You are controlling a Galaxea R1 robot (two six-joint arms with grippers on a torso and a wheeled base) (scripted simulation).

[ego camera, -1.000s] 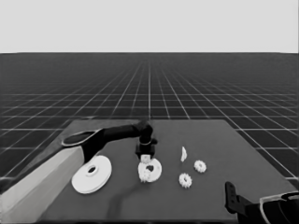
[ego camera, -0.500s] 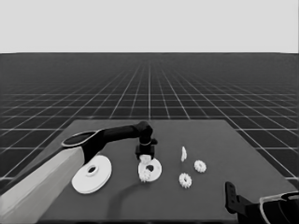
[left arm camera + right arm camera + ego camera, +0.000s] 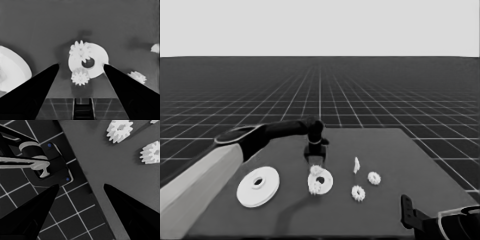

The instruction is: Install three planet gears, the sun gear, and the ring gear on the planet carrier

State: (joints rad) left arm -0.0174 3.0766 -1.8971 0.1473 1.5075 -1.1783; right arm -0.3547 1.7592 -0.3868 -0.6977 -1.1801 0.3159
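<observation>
Smaller round part [image 3: 96, 60] lies directly below my left fingers [image 3: 81, 65], in the gap between the two tips. The fingers stand spread wide and hold nothing.

Finding 1: one gear [image 3: 80, 51] sits on the face of that part, beside its centre hole. A second gear [image 3: 80, 77] is at its rim, on the side nearest my wrist. I cannot tell whether either is seated properly or only resting there.

Finding 2: compared with the head views from a moment ago, only my left arm has shifted. My left fingers have opened and risen higher above the part, and the white parts lie as they did. I judge the placing step finished and the fingers free for the next pick-up.

Outside one fingertip, apart from it, lies the larger round part [image 3: 258, 186], not yet installed. Past the other fingertip two loose gears wait on the worktop [image 3: 395, 150], a nearer gear [image 3: 358, 192] and a farther gear [image 3: 374, 177]. The thin white piece [image 3: 356, 165] lies close by them.

Farthest off, my right fingers [image 3: 81, 185] are parked over the worktop's corner, spread and empty.

Outstanding, in my judgement: the two loose gears, then the larger round part on top.
</observation>
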